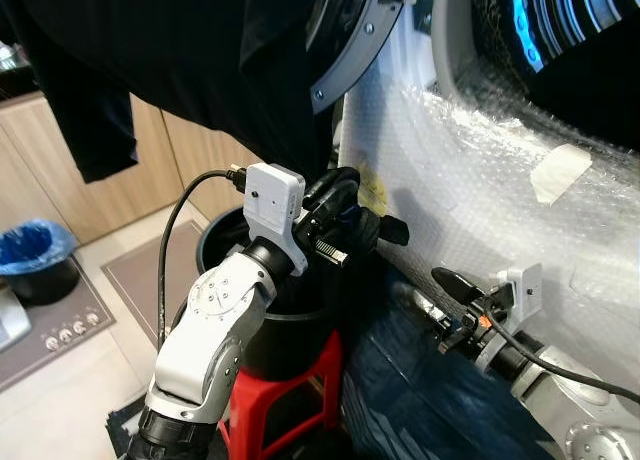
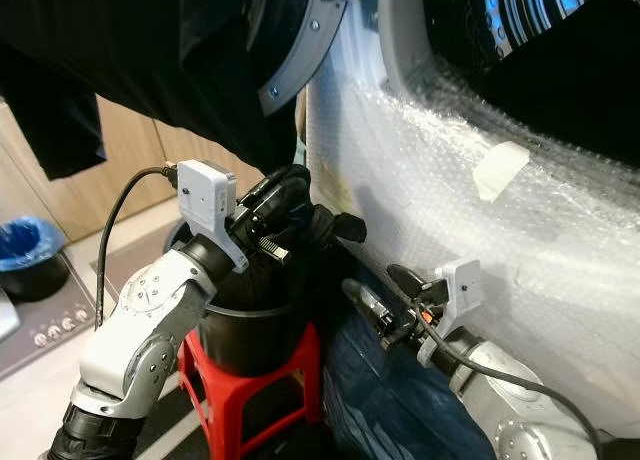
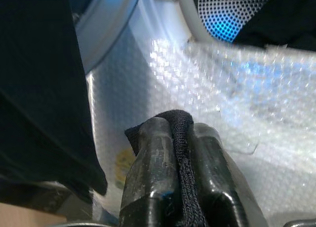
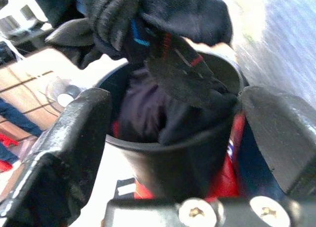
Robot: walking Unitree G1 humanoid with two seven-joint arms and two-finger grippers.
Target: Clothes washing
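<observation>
Fingers (image 3: 153, 187) of left gripper (image 1: 335, 235) pinch what looks like dark cloth (image 3: 185, 153) between them.

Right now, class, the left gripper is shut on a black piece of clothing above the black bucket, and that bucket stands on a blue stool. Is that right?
One detail is wrong: the stool under the black bucket is red, not blue, as the right eye view shows. The rest holds: the left gripper is shut on a black piece of clothing above the bucket.
</observation>
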